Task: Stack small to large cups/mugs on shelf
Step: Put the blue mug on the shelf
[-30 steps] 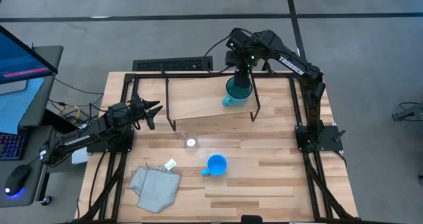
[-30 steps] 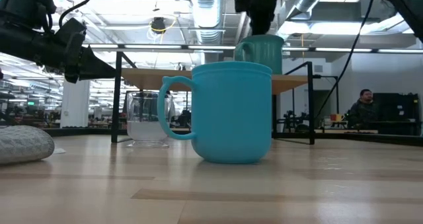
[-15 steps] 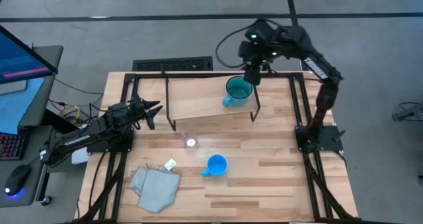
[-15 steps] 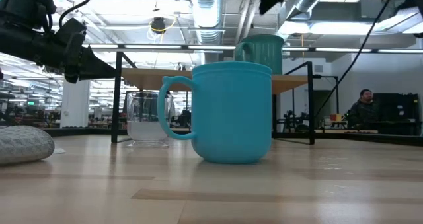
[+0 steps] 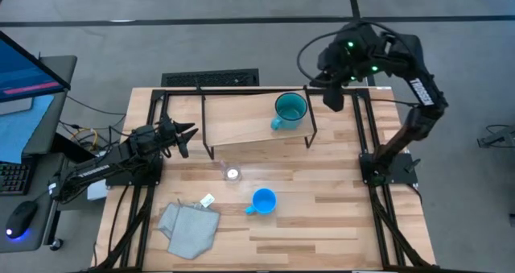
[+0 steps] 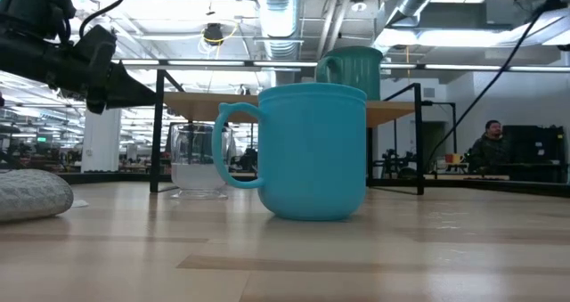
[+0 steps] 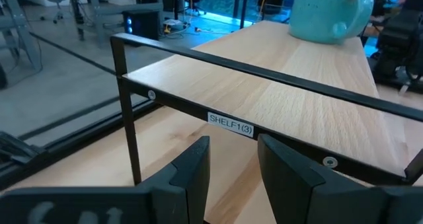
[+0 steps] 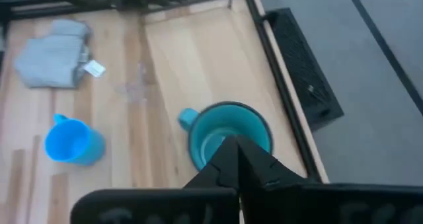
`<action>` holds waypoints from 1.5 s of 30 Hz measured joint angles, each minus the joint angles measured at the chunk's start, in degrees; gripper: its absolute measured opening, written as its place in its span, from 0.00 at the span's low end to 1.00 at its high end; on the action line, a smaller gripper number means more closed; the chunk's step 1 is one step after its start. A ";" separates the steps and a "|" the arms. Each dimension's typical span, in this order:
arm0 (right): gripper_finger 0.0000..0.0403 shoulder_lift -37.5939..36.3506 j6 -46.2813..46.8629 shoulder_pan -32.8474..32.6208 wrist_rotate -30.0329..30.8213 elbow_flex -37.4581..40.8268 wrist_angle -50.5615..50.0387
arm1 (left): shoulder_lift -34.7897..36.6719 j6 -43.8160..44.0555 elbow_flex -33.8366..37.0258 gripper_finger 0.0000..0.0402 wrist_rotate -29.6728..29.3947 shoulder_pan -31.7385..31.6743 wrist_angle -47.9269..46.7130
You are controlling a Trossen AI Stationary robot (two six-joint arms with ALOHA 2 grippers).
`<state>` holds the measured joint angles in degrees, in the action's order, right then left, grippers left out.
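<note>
My right gripper (image 5: 334,98) has just let go of the teal mug (image 5: 290,109) and pulled up and away from it: a second ago I was right down over its rim, and now I hang off the shelf's end with my fingers pressed together and nothing between them. The mug stands upright on the shelf (image 5: 241,120), below and ahead of me in my wrist view, its handle (image 8: 187,116) turned toward the open tabletop. I judge that the largest vessel is placed, so the base of the stack is ready.

Two pieces are left. The blue mug (image 5: 262,200) sits on the table (image 5: 338,217) out in front of the shelf, and the small glass cup (image 5: 232,174) stands nearer the shelf's front legs, well apart from me. Neither is touched.

My left gripper (image 5: 183,137) waits just beside the shelf's other end, fingers (image 7: 188,168) parted a little and holding nothing.

The blue mug looks like the next one to fetch, since it should nest inside the teal one before the glass goes in.
</note>
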<state>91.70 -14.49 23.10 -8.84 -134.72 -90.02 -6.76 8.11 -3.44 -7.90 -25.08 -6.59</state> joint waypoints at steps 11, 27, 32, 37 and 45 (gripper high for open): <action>0.01 -1.38 0.20 -4.90 -0.64 1.85 0.16 | 0.02 6.34 0.01 0.30 0.00 0.00 0.24; 0.00 -23.05 5.97 -2.11 -10.18 52.28 36.37 | 0.04 7.74 0.32 0.30 -0.11 0.00 2.63; 0.00 -31.99 12.62 -3.34 -11.45 64.78 42.67 | 0.04 7.84 0.22 0.30 -0.09 -0.02 2.88; 0.00 -40.17 19.26 -5.36 -12.14 77.55 53.33 | 0.04 8.80 0.14 0.30 -0.07 -0.01 2.92; 0.00 -48.25 27.33 -8.61 -12.13 94.22 70.49 | 0.04 10.18 0.11 0.30 -0.59 0.00 2.98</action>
<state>43.45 12.84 14.49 -20.97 -40.50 -19.53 -6.72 18.28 -3.33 -8.49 -25.08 -3.61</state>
